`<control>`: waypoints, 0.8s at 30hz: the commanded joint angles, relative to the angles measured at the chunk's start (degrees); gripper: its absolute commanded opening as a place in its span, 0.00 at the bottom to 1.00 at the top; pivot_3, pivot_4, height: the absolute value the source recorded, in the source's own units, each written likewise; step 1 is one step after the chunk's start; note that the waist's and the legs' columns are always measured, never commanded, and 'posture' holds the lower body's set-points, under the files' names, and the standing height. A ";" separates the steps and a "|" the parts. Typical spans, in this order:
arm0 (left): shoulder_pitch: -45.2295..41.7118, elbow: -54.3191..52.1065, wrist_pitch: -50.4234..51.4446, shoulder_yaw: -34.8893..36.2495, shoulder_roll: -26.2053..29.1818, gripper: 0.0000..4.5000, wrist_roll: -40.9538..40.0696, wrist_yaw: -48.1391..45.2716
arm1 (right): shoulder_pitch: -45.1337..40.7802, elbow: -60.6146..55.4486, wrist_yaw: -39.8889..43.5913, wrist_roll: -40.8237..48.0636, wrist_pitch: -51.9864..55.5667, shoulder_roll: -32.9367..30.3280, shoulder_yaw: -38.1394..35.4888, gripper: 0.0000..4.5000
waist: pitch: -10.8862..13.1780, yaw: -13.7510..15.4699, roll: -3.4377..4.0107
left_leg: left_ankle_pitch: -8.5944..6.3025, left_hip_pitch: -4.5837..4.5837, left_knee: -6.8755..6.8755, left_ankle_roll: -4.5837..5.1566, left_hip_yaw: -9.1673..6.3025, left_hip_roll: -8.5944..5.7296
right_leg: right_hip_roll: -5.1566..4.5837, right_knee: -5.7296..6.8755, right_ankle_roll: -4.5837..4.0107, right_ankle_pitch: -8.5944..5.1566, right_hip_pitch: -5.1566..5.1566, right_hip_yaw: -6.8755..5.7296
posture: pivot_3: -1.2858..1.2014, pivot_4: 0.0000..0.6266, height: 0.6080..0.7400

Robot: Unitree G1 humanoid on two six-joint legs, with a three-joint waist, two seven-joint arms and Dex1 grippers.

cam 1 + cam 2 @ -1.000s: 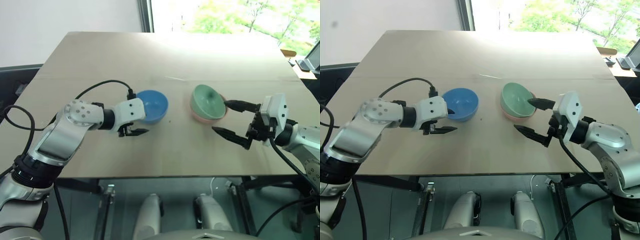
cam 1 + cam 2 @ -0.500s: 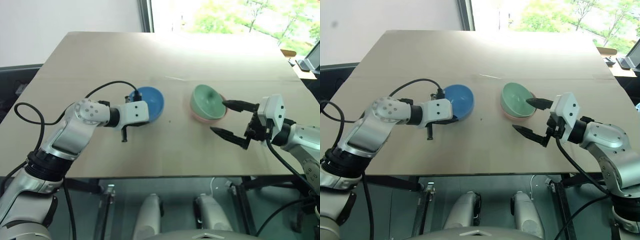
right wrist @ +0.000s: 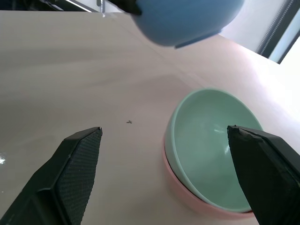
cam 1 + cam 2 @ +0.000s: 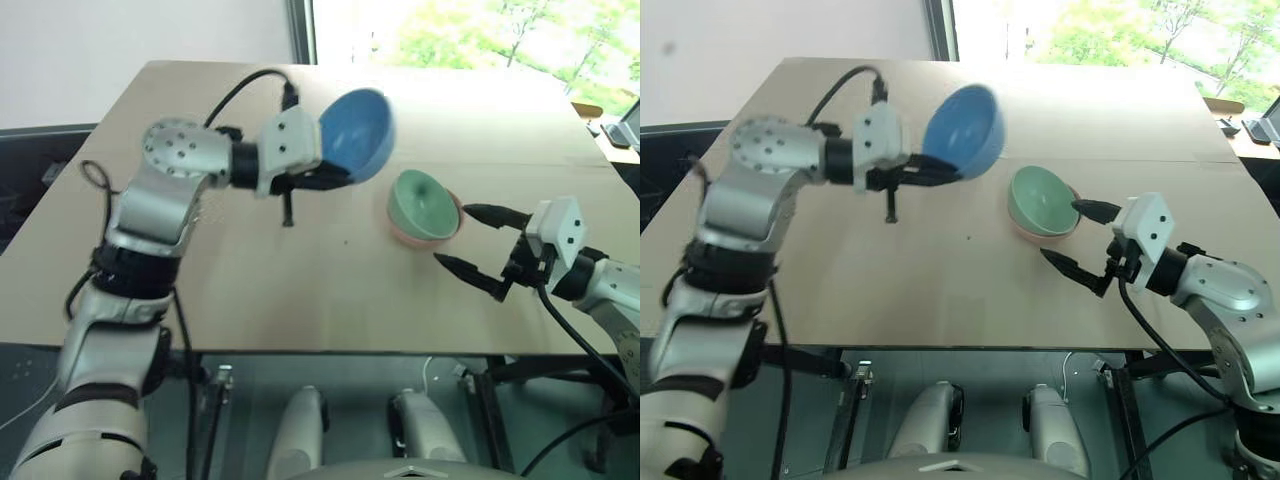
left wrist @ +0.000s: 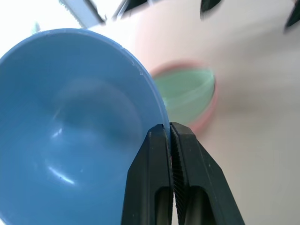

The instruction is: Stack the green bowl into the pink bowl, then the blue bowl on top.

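Since a second ago the left gripper (image 4: 330,178) has lifted the blue bowl (image 4: 356,135) off the table (image 4: 300,290), tilted. In the left wrist view its fingers (image 5: 159,159) pinch the rim. In the right wrist view the right gripper (image 3: 168,154) gapes beside the green bowl (image 3: 213,150), nested in the pink bowl (image 3: 187,199).

We see the green bowl (image 3: 213,147) nested in the pink bowl (image 3: 187,199) on the surface (image 3: 70,79), beside our right claw's (image 3: 166,171) spread fingers (image 3: 70,173); the blue bowl (image 3: 187,18) hangs above.
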 commanded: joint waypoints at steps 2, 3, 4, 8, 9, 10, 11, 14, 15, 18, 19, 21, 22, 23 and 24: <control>-10.76 13.39 -4.59 -4.54 -7.06 0.03 2.16 -6.22 | 3.22 -4.12 -2.59 -0.76 -0.99 -0.32 -3.61 1.00 | 0.00 0.10 -0.02 | 0.00 -0.01 0.00 0.00 -0.03 -0.01 | 0.02 0.01 0.00 0.00 0.01 -0.03 | 0.52 0.24 1.00; -12.07 16.43 -6.09 -5.41 -8.64 0.03 3.13 -6.91 | 3.57 -4.42 -3.10 -0.66 -0.99 -0.09 -3.78 1.00 | 0.00 -0.03 -0.01 | 0.00 0.00 0.02 0.00 -0.07 -0.02 | 0.02 -0.02 0.00 0.00 0.05 -0.07 | 0.52 0.24 1.00; -12.90 19.04 -8.02 -6.24 -9.75 0.03 4.39 -7.14 | 3.83 -4.70 -3.47 -0.66 -1.01 0.03 -3.78 1.00 | 0.00 -0.05 -0.01 | 0.00 0.00 0.02 0.00 -0.04 -0.03 | 0.01 -0.02 0.01 0.00 0.05 -0.02 | 0.52 0.24 1.00; -12.93 25.16 -14.43 -8.96 -11.68 0.03 7.20 -11.17 | 5.22 -6.78 -5.08 -0.93 -0.79 0.15 -3.84 1.00 | 0.00 -0.91 0.01 | 0.00 0.05 -0.03 0.01 -0.01 -0.02 | 0.04 -0.03 0.00 -0.01 0.04 0.05 | 0.52 0.24 1.00; -12.79 26.14 -15.65 -9.28 -11.79 0.03 7.57 -11.85 | 5.52 -7.24 -5.44 -0.90 -0.62 0.12 -3.89 1.00 | 0.00 -1.05 0.01 | 0.00 0.04 -0.05 0.01 -0.05 0.00 | 0.07 -0.01 0.00 -0.01 0.01 0.04 | 0.52 0.24 1.00; -12.79 27.01 -16.60 -9.36 -11.89 0.03 7.87 -12.27 | 5.76 -7.60 -5.73 -0.94 -0.54 0.08 -3.90 1.00 | 0.00 -1.22 0.02 | 0.00 0.01 -0.06 0.01 -0.05 0.00 | 0.07 0.02 0.00 -0.01 -0.04 0.04 | 0.52 0.24 1.00; -13.05 28.02 -17.39 -9.23 -12.02 0.03 8.10 -12.50 | 6.04 -8.02 -6.04 -1.00 -0.47 0.01 -3.96 1.00 | 0.00 -1.31 0.01 | 0.00 0.02 -0.06 0.01 -0.05 0.00 | 0.07 0.04 -0.01 -0.01 -0.04 0.03 | 0.52 0.24 1.00; -14.59 31.00 -18.72 -8.44 -12.44 0.03 8.40 -12.90 | 6.62 -8.93 -6.83 -0.97 -0.30 -0.02 -4.21 1.00 | 0.00 -1.32 0.01 | 0.00 0.00 -0.04 0.01 -0.04 -0.01 | 0.04 0.02 0.00 -0.01 -0.02 0.03 | 0.52 0.24 1.00; -15.17 32.06 -19.54 -8.11 -12.76 0.03 8.51 -12.54 | 6.75 -9.13 -7.01 -0.89 -0.23 -0.04 -4.29 1.00 | 0.00 -1.30 0.01 | 0.00 -0.02 -0.03 0.01 -0.04 -0.01 | 0.03 0.01 0.00 -0.01 -0.02 0.03 | 0.52 0.24 1.00; -16.77 34.30 -21.36 -7.44 -13.73 0.03 8.45 -12.34 | 6.94 -9.47 -7.31 -0.71 -0.21 -0.24 -4.72 1.00 | 0.01 -1.16 0.00 | 0.00 -0.03 -0.02 0.01 -0.05 -0.02 | 0.03 0.01 0.01 -0.01 -0.02 0.01 | 0.52 0.24 1.00; -17.22 34.76 -21.71 -7.20 -14.12 0.03 8.34 -12.44 | 6.92 -9.42 -7.21 -0.50 -0.15 -0.38 -5.02 1.00 | 0.01 -1.10 -0.01 | 0.00 -0.04 -0.02 0.01 -0.05 -0.02 | 0.03 0.01 0.01 -0.01 -0.02 0.01 | 0.52 0.24 1.00; -17.78 35.59 -22.19 -6.79 -14.71 0.03 8.38 -12.70 | 6.85 -9.34 -7.07 -0.24 -0.03 -0.58 -5.32 1.00 | 0.01 -0.93 -0.01 | 0.00 -0.05 -0.01 0.01 -0.06 -0.02 | 0.03 0.01 0.01 -0.01 -0.02 0.00 | 0.52 0.24 1.00; -17.97 36.25 -23.22 -6.83 -15.01 0.03 8.57 -13.10 | 6.96 -9.30 -6.92 -0.16 0.05 -0.77 -5.53 1.00 | 0.01 -0.88 -0.01 | 0.00 -0.05 -0.01 0.01 -0.06 -0.02 | 0.03 0.00 0.01 -0.01 -0.02 0.01 | 0.52 0.24 1.00; -18.07 36.77 -24.06 -6.86 -15.15 0.03 8.73 -13.45 | 7.02 -9.32 -6.89 -0.15 0.14 -0.88 -5.55 1.00 | 0.01 -0.82 -0.01 | 0.00 -0.04 -0.02 0.01 -0.06 -0.02 | 0.03 0.00 0.01 -0.01 -0.02 0.01 | 0.52 0.24 1.00; -18.33 37.53 -24.70 -6.94 -15.39 0.03 9.09 -13.50 | 7.32 -9.29 -6.93 0.24 0.61 -1.01 -6.04 1.00 | 0.01 -0.76 -0.01 | 0.00 -0.04 -0.02 0.01 -0.06 -0.02 | 0.04 0.00 0.01 -0.01 -0.02 0.01 | 0.52 0.24 1.00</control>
